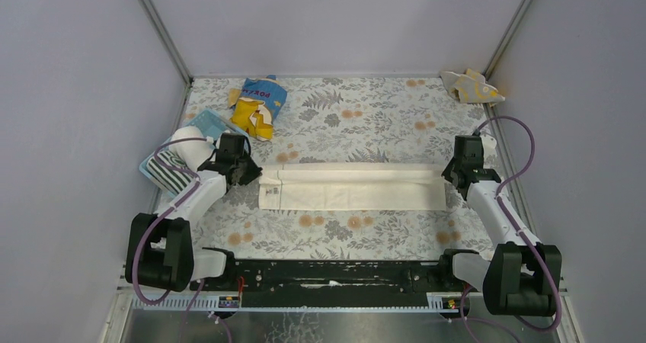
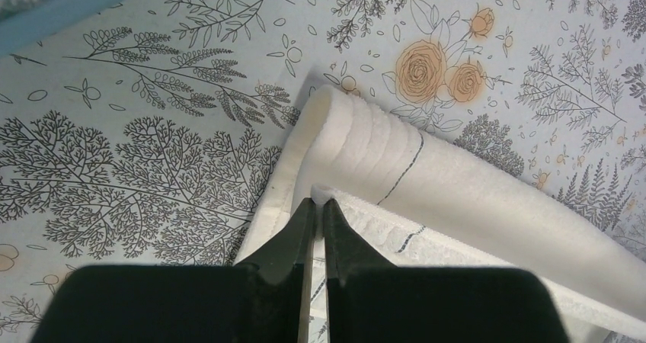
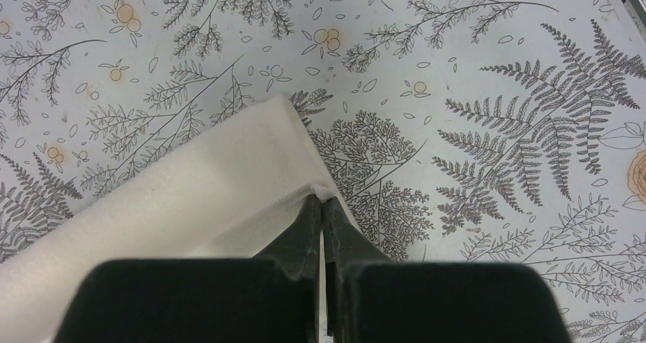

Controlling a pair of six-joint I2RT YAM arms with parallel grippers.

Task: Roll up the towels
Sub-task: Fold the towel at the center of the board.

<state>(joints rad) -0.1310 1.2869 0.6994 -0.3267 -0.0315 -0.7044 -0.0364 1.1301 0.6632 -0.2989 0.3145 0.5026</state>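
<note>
A long cream-white towel (image 1: 354,188) lies stretched across the middle of the table, its far edge folded over toward me. My left gripper (image 1: 250,174) is shut on the towel's left corner (image 2: 329,193); the fold (image 2: 457,194) curls over beside the tips. My right gripper (image 1: 449,177) is shut on the right corner (image 3: 321,193) of the same towel (image 3: 175,206). A beige towel with yellow marks (image 1: 472,87) sits crumpled at the far right corner. A white towel (image 1: 189,146) and a black-and-white striped one (image 1: 166,174) lie in the light blue basket (image 1: 204,122).
A blue-and-yellow snack bag (image 1: 257,105) lies at the far left beside the basket. Grey walls with metal rails close in the table on three sides. The black base bar (image 1: 335,274) runs along the near edge.
</note>
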